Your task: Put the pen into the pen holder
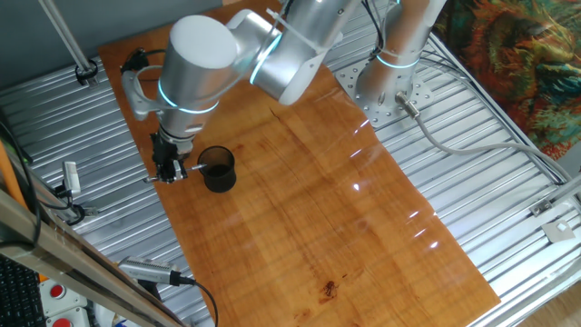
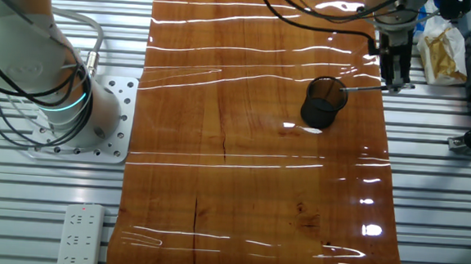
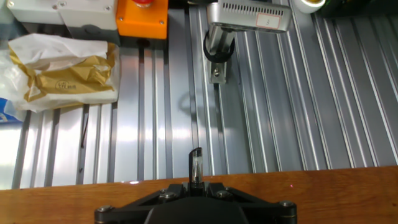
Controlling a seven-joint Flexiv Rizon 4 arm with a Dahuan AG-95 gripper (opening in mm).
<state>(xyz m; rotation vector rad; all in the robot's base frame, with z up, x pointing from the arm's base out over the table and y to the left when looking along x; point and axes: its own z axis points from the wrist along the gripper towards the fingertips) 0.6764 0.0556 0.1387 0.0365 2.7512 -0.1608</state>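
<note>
The pen holder (image 1: 218, 170) is a small dark smoky cup that stands upright on the wooden board (image 1: 345, 209), near its left edge. It also shows in the other fixed view (image 2: 322, 103), close to the board's right edge. My gripper (image 1: 169, 170) hangs just beside the cup, shut on the pen (image 1: 192, 169). The thin dark pen (image 2: 365, 89) lies roughly level, and one end reaches toward the cup's rim. In the hand view the pen (image 3: 196, 165) sticks out from between the closed fingers (image 3: 196, 185), over the board's edge.
Beyond the board's edge on the slatted metal table lie a plastic bag with a brown packet (image 3: 62, 71), an orange box (image 3: 142, 17) and a metal bracket (image 3: 217, 46). A thick silver tool with a cable (image 1: 150, 272) and a power strip (image 2: 81, 237) lie off the board. The arm's base (image 2: 65, 97) stands beside it.
</note>
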